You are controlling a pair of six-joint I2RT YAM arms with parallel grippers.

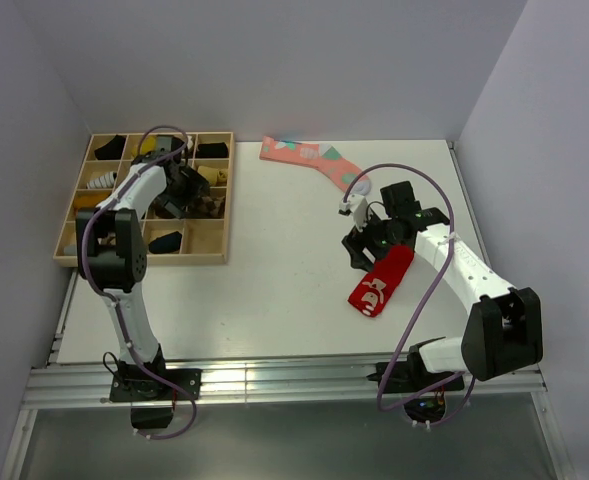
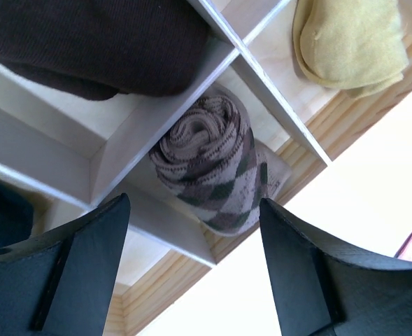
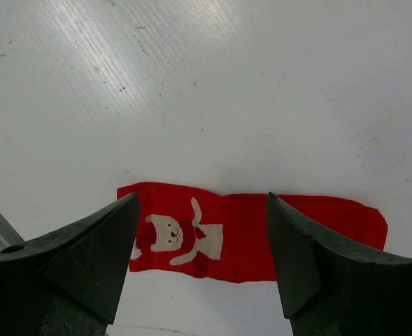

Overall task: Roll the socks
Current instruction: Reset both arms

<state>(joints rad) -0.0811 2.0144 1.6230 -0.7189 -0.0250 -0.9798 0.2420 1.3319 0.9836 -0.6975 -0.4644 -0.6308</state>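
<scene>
Evidently the rolling itself is done: the argyle sock (image 2: 209, 164) sits as a tight spiral bundle inside one cell of the wooden tray (image 1: 144, 258), which lies at ten o'clock on the table (image 1: 274, 280) in the overhead view. The cell is in the tray's column nearest the table's middle, and its thin dividers likely help the roll keep its shape. The left gripper (image 2: 195, 210) hangs directly above that cell with its jaws spread wide and nothing between them, one finger on either side of the bundle without touching it, which reads to me as a release, not a grab. In the left wrist view a yellow sock (image 2: 349, 42) fills the cell at one o'clock and a dark brown one (image 2: 101, 42) the cell at eleven o'clock. Over at four o'clock from the table's centre, the right gripper (image 3: 202, 203) hovers over the flat red sock (image 3: 261, 234), jaws likewise parted and empty, probably parked clear of the left arm's work. The pink sock (image 1: 309, 160) lies flat at twelve o'clock.
</scene>
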